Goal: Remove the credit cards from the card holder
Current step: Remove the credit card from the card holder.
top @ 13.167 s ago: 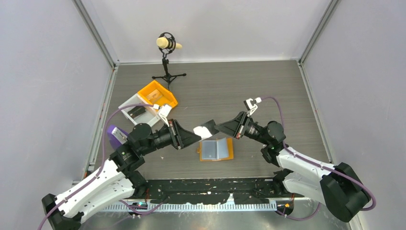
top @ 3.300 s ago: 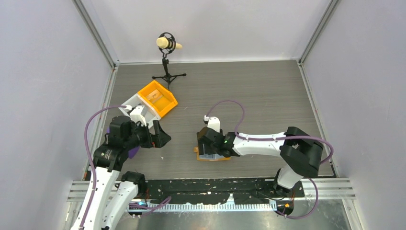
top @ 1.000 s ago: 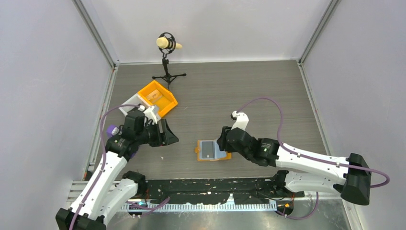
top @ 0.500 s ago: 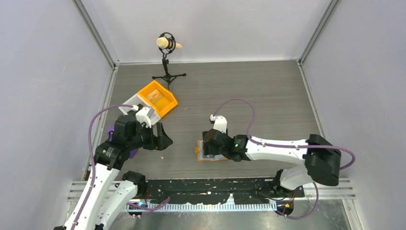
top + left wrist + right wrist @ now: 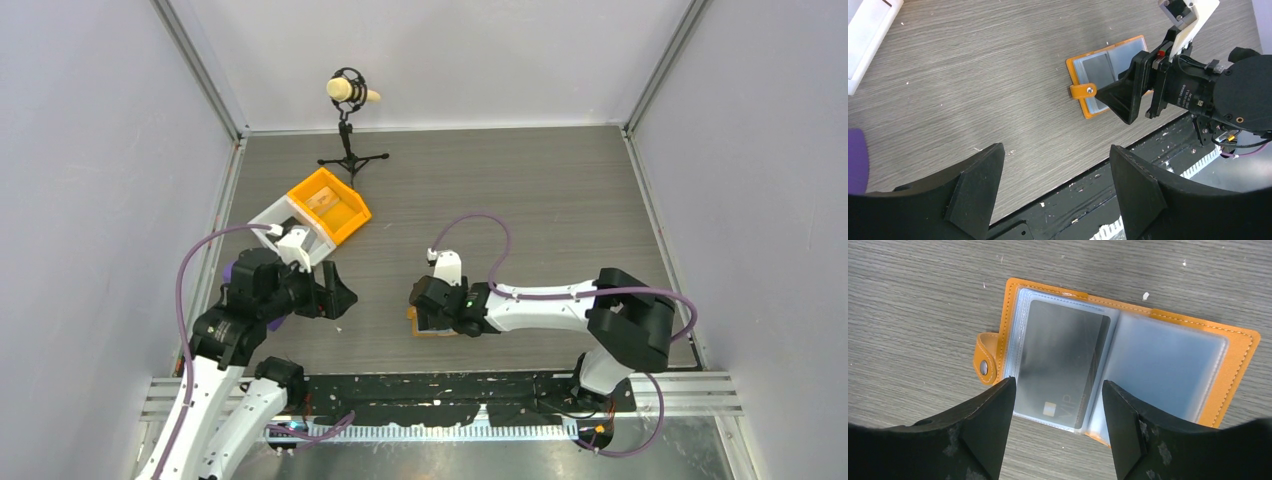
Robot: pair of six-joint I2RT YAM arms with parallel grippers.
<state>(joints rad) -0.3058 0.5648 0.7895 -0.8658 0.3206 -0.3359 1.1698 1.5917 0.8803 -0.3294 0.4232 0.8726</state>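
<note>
Bright, even overhead light, soft shadows; the right gripper [image 5: 1058,385] blurs at six o'clock, haze veiling the card holder [image 5: 1168,365].

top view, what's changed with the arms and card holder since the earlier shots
The left arm, once reaching to the middle, has pulled back left, the left fingers open and empty. The right arm swung right a second ago, then returned; the right fingers now hang open over the card holder's left half, where a dark card sits pocketed. Holder, orange bin and microphone stayed put.
</note>
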